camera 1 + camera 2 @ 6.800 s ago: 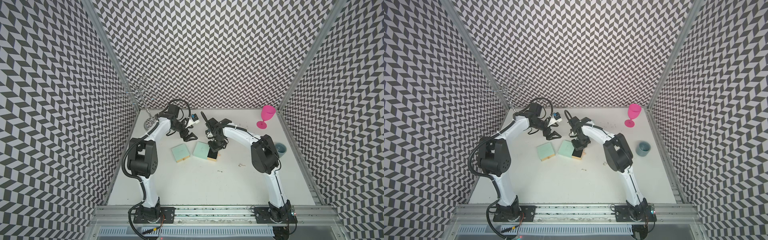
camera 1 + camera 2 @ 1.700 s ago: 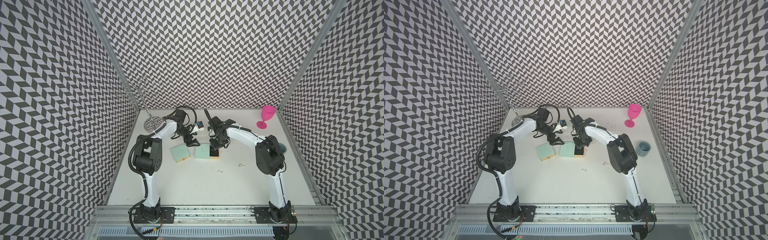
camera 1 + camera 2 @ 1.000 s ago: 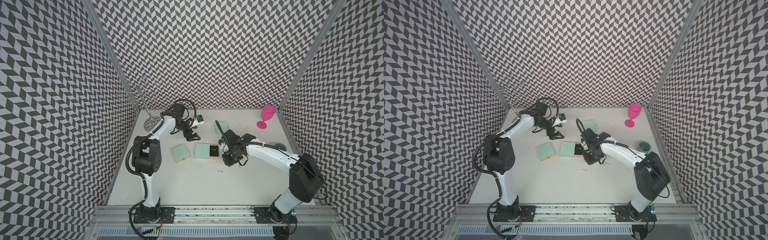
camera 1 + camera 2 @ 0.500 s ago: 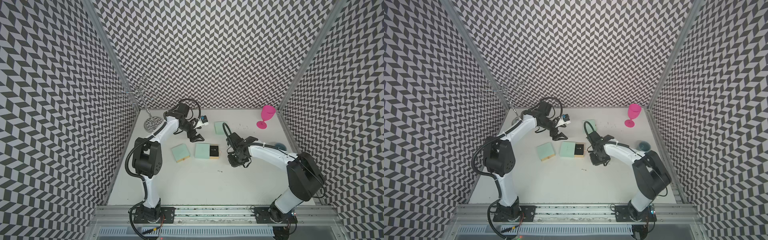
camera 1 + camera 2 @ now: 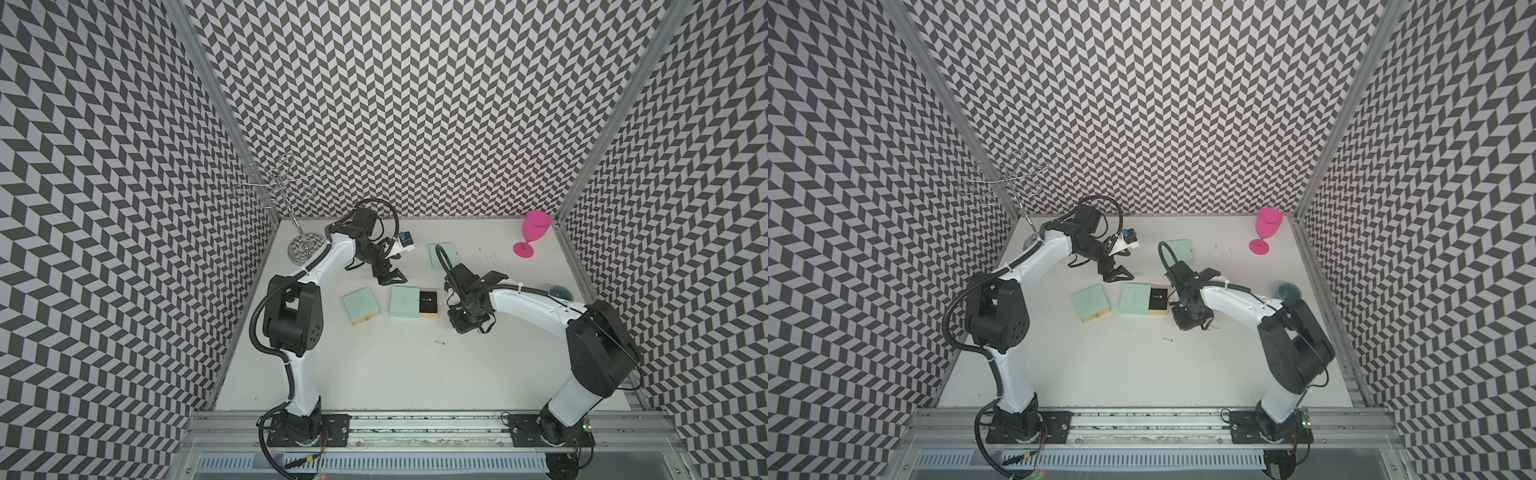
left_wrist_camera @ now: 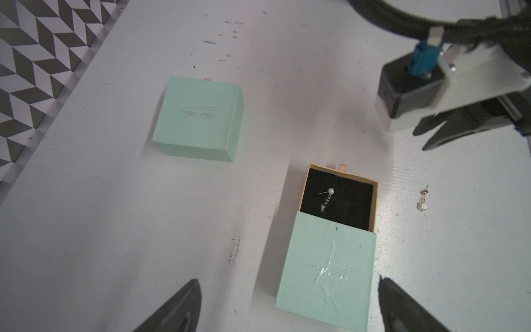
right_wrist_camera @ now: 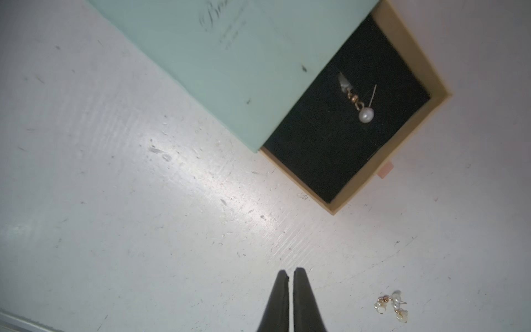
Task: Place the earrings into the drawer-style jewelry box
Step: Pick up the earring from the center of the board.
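Drawer open on the bench: a mint-green jewelry box [image 5: 405, 302] lies on the white table [image 5: 374, 374] with its tan drawer [image 5: 429, 302] pulled out. One pearl earring [image 6: 326, 198] already rests on the drawer's black lining. The left gripper [image 5: 392, 281] hangs just past the far side of the jewelry box, its fingers spread wide and holding nothing. The right gripper [image 7: 290, 276] hovers off the drawer's open end, its fingers pinched to a thin slit with nothing visible between them. Other earrings lie loose on the table outside the jewelry box. A pale cluster [image 7: 392, 306] lies just beside the right gripper's tips, near the drawer, and a lone earring [image 6: 423, 198] lies apart from the drawer's long side. A second box [image 5: 360, 305], closed and the same green, sits near the jewelry box on the side away from the drawer. A third box [image 5: 444, 254] lies beyond the drawer toward the back wall. Well apart from the jewelry box stand a pink goblet [image 5: 532, 235] and a wire stand [image 5: 286, 195].
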Robot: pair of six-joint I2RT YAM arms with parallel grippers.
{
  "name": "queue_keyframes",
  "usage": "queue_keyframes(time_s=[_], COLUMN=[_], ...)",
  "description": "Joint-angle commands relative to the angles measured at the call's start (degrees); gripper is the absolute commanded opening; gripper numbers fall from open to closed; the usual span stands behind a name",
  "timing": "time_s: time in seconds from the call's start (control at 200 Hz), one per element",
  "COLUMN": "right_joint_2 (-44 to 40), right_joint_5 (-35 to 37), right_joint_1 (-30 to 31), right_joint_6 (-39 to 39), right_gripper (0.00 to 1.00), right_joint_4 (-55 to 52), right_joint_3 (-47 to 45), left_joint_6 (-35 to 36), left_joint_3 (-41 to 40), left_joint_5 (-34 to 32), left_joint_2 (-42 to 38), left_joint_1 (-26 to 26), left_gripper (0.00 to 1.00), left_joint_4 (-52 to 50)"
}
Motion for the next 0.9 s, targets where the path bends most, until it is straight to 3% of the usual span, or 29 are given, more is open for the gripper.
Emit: queue_keyframes(time_s=[0.0,0.285,0.896], right_joint_2=[1.72,7.77,12.24], right_joint_5=[-3.11,-0.45,-0.76], right_joint_1=[1.57,5.80,9.27], right_joint_6=[-1.65,-4.45,-7.21], right_gripper=[0.21,0.22,0.22], right_joint_4=[1.68,0.09,0.12], right_joint_3=[1.29,6.50,6.86], left_joint_6=[-0.59,-0.75,-1.19], left_joint_3=[-1.06,-3.01,-8.14], left_joint_5=[1.94,1.75,2.16], left_joint_2=[-2.36,-2.92,-5.21], left_joint_1=[0.55,1.36,4.85], left_gripper=[0.97,0.96,0.96], left_joint_4=[0.41,1.36,3.28])
